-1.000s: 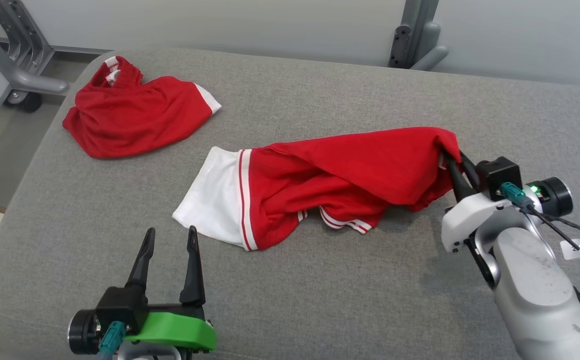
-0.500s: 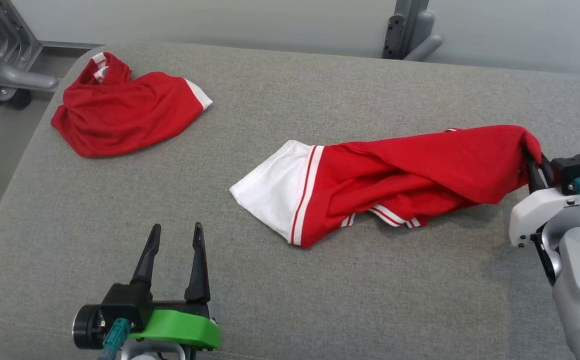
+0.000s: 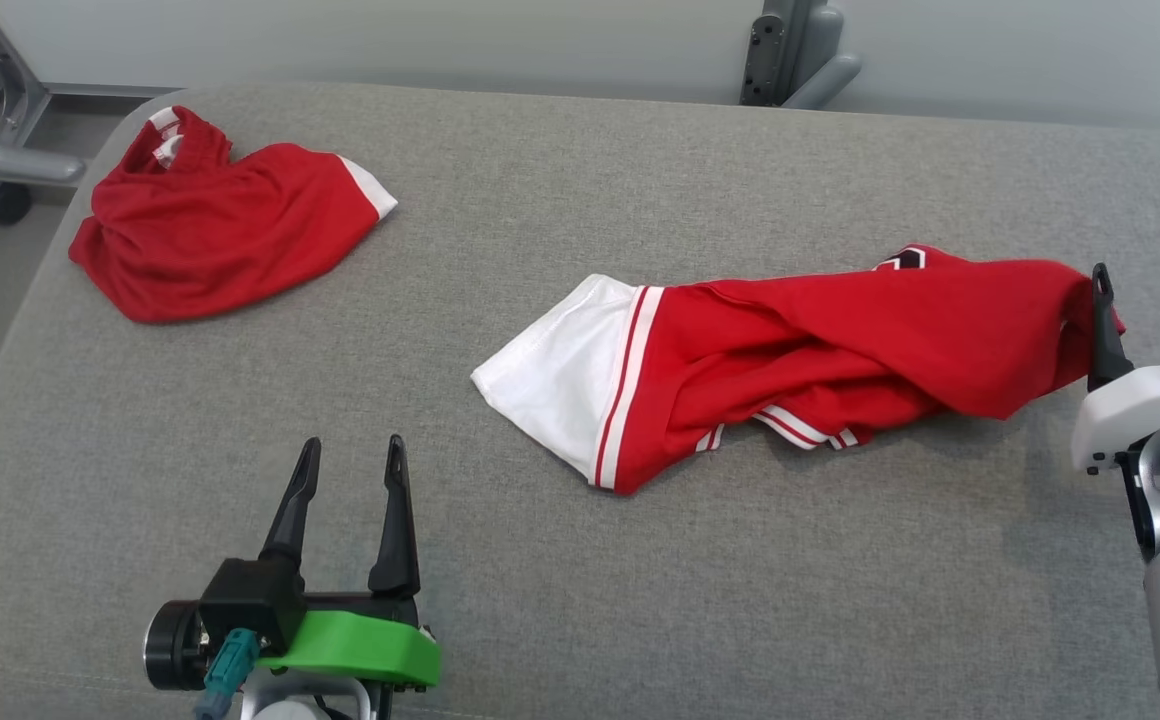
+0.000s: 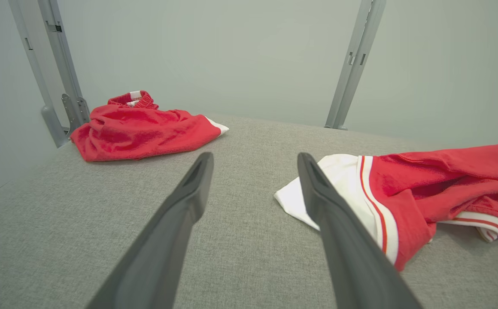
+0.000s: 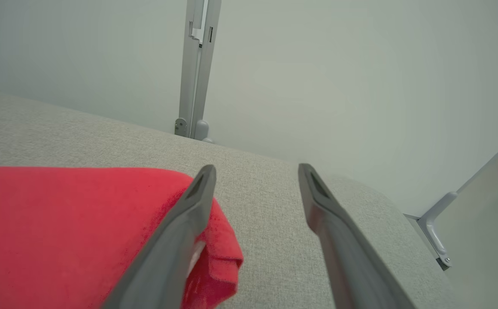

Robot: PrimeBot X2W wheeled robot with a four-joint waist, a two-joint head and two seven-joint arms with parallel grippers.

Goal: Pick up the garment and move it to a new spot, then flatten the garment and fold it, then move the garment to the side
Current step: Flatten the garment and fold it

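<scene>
The right claw point(image 3: 1145, 268) stands at the red end of the red-and-white garment point(image 3: 840, 330), its two fingers spread wide and gripping nothing. In the right wrist view, the right claw point(image 5: 256, 168) has one finger resting against the folded red edge of the garment point(image 5: 60, 223); the other finger stands clear of it, over bare fabric.

The garment lies crumpled and stretched lengthwise on the grey upholstered pad point(image 3: 580, 600). Its white band, edged with red stripes, forms the end away from the right claw.

The left claw point(image 3: 352, 443) hovers near the white-band end of the garment, apart from it, with fingers spread and nothing between them. The left wrist view shows the left claw point(image 4: 254, 156) just beside the white band point(image 4: 339, 189).

A second red garment point(image 3: 210, 240) lies bunched well apart from the first, beyond its white-band end.
</scene>
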